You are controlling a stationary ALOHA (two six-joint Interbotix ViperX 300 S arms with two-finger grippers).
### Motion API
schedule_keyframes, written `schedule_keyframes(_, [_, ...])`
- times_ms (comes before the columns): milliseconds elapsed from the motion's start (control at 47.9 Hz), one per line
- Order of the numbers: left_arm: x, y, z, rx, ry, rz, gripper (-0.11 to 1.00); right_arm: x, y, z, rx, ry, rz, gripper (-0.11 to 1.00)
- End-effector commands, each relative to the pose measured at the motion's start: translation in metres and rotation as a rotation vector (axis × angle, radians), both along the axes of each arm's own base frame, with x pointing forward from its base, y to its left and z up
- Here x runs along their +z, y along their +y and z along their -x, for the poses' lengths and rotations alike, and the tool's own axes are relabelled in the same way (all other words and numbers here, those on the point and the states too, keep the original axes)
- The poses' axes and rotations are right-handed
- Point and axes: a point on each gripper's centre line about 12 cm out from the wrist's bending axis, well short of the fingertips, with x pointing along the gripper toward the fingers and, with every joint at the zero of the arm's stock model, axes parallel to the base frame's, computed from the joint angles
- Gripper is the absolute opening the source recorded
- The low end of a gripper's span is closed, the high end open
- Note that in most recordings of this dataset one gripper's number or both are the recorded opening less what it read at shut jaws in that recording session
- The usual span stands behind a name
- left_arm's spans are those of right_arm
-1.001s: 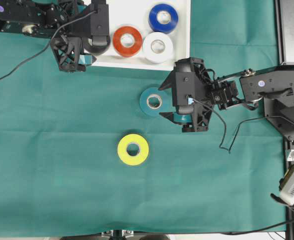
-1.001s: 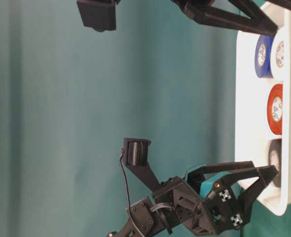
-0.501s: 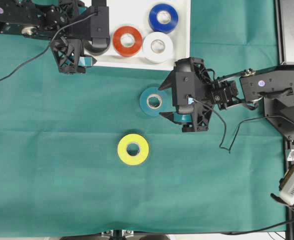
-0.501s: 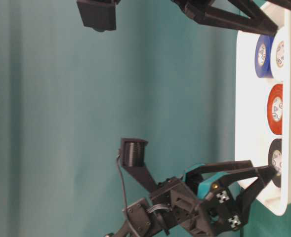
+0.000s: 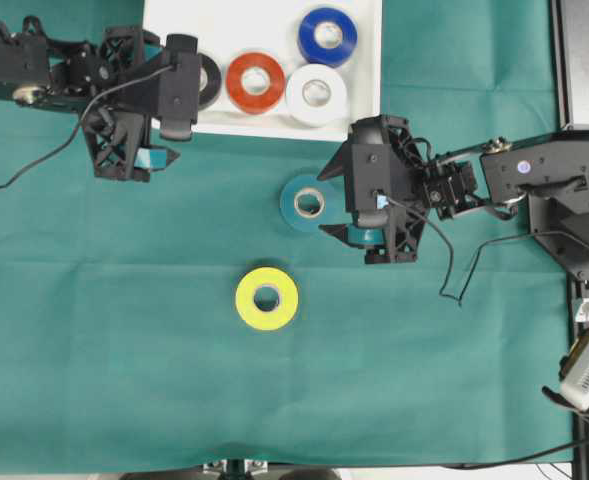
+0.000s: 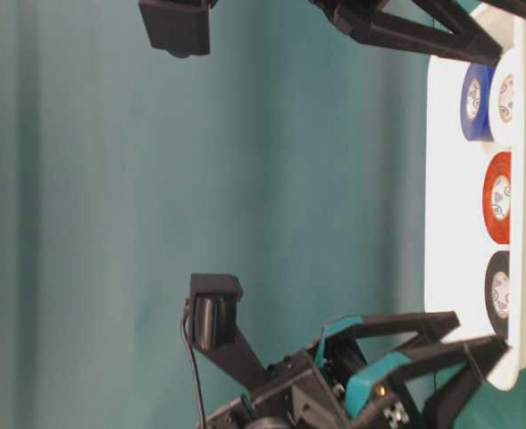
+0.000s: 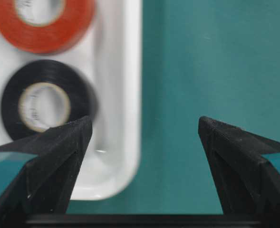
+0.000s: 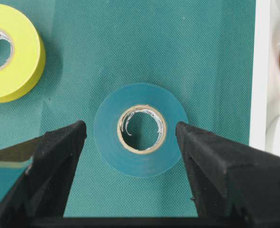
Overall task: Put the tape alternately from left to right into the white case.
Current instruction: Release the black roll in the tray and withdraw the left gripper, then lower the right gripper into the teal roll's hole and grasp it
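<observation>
The white case [image 5: 274, 125] at the back holds the black [image 5: 210, 78], orange-red [image 5: 255, 82], white [image 5: 316, 94] and blue [image 5: 327, 36] rolls of tape. My left gripper [image 5: 132, 165] hangs open and empty over the cloth just off the case's front left corner. In its wrist view the black roll [image 7: 44, 104] lies free inside the rim [image 7: 125, 95]. A teal roll [image 5: 304, 203] lies flat on the cloth. My right gripper [image 8: 130, 130] stands open astride the teal roll [image 8: 140, 156], fingers apart from its sides. The yellow roll [image 5: 266, 298] lies nearer the front.
Green cloth [image 5: 94, 350] covers the table. A loose black cable [image 5: 454, 270] trails by the right arm. A grey plate [image 5: 584, 60] and other equipment stand at the right edge.
My left gripper has drawn back off the case, left and toward the front, leaving the black roll lying in the case. The right gripper has not moved.
</observation>
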Motion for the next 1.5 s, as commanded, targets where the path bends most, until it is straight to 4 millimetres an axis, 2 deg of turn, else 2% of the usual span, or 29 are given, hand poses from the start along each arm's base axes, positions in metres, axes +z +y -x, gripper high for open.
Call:
schedule_keyframes(0, [0.013, -0.011, -0.001, -0.018, -0.036, 0.003, 0.54, 0.019, 0.002, -0.001, 0.003, -0.066, -0.012, 0.82])
schedule_keyframes(521, [0.002, -0.068, 0.02, -0.007, 0.033, 0.126, 0.54, 0.019, 0.002, -0.001, 0.003, -0.065, -0.011, 0.82])
schedule_keyframes(772, [0.001, -0.086, 0.023, 0.015, 0.04, 0.174, 0.54, 0.019, 0.002, -0.001, 0.003, -0.065, -0.011, 0.82])
schedule_keyframes(1481, [-0.001, -0.09, 0.025, 0.011, 0.045, 0.178, 0.54, 0.019, 0.003, -0.001, 0.006, -0.065, -0.012, 0.82])
